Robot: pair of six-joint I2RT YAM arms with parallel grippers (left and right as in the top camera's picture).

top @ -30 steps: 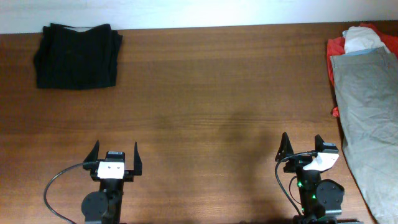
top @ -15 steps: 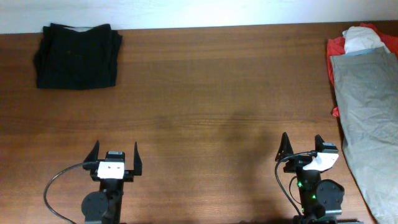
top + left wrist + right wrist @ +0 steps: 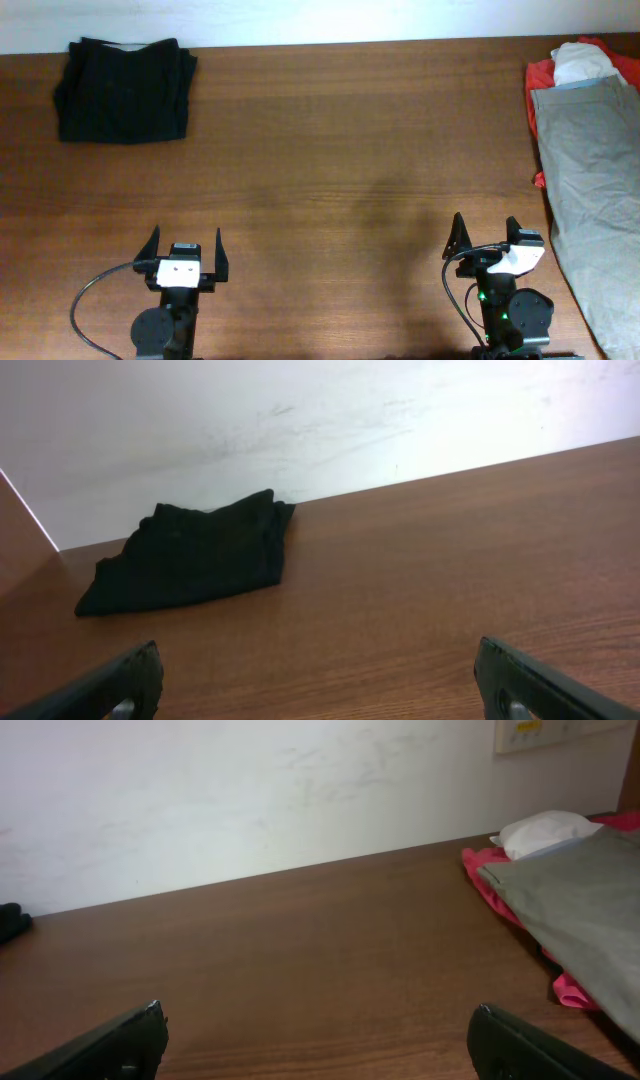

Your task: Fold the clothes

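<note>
Evidently sorted: on the table (image 3: 330,150), the unfolded grey garment (image 3: 590,170) lies to the right of the right gripper (image 3: 486,230), seemingly awaiting folding. The folded black garment (image 3: 123,90) sits well ahead of the left gripper (image 3: 186,242). Both grippers are spread, holding nothing.

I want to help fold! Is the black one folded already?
Folded. The black garment sits as a small, layered bundle, not spread flat.
</note>
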